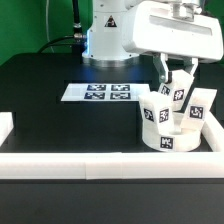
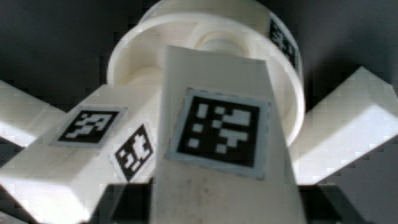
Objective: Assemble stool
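A white round seat disc [image 1: 165,138] of the stool lies flat on the black table [image 1: 40,100], directly beneath the claw [image 1: 175,82]. Three white block legs, each with a black-and-white square tag, rise from its upper face.

The middle leg [image 1: 178,97] stands nearly upright between the claw's two fingers, which are clamped on its upper end. Its lower end meets the disc. In the wrist view this leg [image 2: 222,130] fills the centre, running away from the camera to the disc [image 2: 187,45]. Whether it sits fully in its socket is hidden.

A second leg [image 1: 149,115] stands just beside the claw on the exterior view's left. A third leg [image 1: 205,108] stands just beside it on the exterior view's right. Both lean outward from the held leg and are apart from the fingers.

A long white border rail [image 1: 100,160] runs along the table edge just past the disc, on the camera's side. The marker board [image 1: 105,93] lies flat, well apart from the claw toward the exterior view's left.

The step in hand appears to be fitting the last leg into the seat. The next move probably calls for parting the fingers to release this leg. The fingers would then need to lift straight up without knocking either neighbouring leg.
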Tool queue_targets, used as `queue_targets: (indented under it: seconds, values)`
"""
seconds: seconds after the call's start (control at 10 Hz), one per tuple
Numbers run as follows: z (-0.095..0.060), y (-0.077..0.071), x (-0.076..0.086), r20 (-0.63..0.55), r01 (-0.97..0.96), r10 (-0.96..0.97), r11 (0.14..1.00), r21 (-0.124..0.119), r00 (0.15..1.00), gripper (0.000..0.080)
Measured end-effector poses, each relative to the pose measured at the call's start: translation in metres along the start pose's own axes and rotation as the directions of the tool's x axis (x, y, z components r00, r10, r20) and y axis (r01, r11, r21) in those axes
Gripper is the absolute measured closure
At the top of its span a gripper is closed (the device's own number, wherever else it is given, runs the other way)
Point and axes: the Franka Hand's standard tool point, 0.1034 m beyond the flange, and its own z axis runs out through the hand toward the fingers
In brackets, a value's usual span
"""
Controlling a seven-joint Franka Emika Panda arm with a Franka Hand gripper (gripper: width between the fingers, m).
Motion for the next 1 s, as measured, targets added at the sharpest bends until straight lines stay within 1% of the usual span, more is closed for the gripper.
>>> queue_targets:
  seconds: [0.2,0.4,0.8,0.9,1.0]
  values:
    - [0.0008,-0.0004,-0.0024,-0.041,0.005,-0.006,1.000,-0.016,0.999,0.0474]
    - [0.0008,-0.0004,-0.0030,-0.045,-0.007,0.006,1.000,-0.021,0.999,0.0474]
    - [0.0014,0.0001,-0.0022,-0.025,-0.010,0.009,1.000,-0.015,1.000,0.0473]
    - [0.0027,-0.0008,-0.0052,-0.006,-0.010,0.010,1.000,-0.008,1.000,0.0473]
    - [-0.0016,-0.0006,-0.0039,0.021,-0.017,0.016,1.000,0.006,1.000,0.0291]
